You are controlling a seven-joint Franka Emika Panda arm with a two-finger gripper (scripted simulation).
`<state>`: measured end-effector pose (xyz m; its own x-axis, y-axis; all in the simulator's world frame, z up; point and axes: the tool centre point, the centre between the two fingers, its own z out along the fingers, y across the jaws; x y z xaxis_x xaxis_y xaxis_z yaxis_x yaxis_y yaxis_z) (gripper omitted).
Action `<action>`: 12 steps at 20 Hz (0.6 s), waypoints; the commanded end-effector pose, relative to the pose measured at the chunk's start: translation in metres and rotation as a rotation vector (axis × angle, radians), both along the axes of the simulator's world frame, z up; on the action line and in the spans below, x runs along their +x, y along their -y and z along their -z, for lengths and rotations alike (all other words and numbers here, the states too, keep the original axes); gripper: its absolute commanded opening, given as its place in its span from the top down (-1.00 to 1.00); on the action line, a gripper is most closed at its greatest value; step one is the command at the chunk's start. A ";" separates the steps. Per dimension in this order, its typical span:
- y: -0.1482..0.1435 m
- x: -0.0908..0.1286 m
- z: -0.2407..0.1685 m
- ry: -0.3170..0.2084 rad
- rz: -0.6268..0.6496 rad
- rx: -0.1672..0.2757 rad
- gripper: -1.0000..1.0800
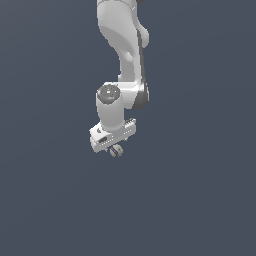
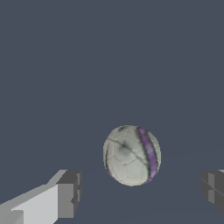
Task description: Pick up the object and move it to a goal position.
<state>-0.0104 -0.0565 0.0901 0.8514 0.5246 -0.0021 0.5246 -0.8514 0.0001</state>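
The object [image 2: 131,155] is a small whitish-grey ball with a purple stripe and dark smudges. In the wrist view it lies between my two dark finger pads [image 2: 70,190], with a clear gap on each side, so nothing touches it. My gripper [image 2: 140,192] is open around it. In the exterior view the white arm reaches straight down, and the gripper [image 1: 114,150] hangs low with the ball [image 1: 118,151] showing just under the hand, almost wholly in view.
A plain dark grey-blue floor [image 1: 200,200] fills both views. No goal marker or other object shows.
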 end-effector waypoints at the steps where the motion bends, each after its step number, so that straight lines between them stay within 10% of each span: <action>1: 0.001 0.000 0.002 0.001 -0.016 0.001 -0.92; 12: 0.001 -0.001 0.021 0.001 -0.019 0.001 -0.92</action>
